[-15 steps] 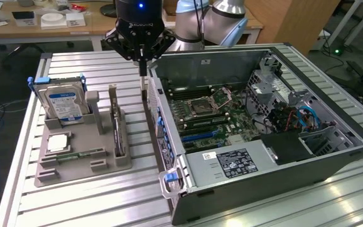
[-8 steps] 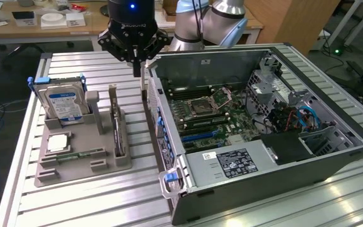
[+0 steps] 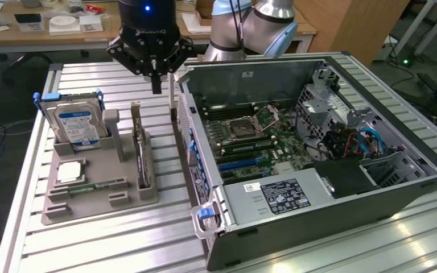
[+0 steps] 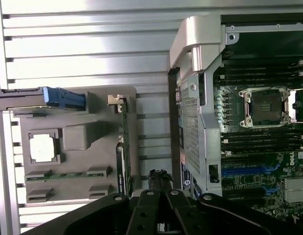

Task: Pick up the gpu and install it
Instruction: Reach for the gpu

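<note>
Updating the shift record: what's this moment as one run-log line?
end effector shut, empty | over the gap between tray and computer case | graphics card upright in tray, untouched

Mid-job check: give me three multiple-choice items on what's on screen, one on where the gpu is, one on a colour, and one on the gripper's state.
1. Where is the gpu?
A) seated in the computer case
B) standing on edge in the grey holder
C) lying flat on the table

2. What colour is the label on the hard drive?
A) red
B) blue
C) yellow

3. How is the gripper?
A) shut, holding nothing
B) shut on the gpu
C) wide open

Answers:
1 B: the card stands upright in a slot of the grey holder, apart from the computer case.
2 B: the blue label faces the exterior view.
3 A: the gripper hangs closed in the air with nothing in it, above and apart from the gpu.
</note>
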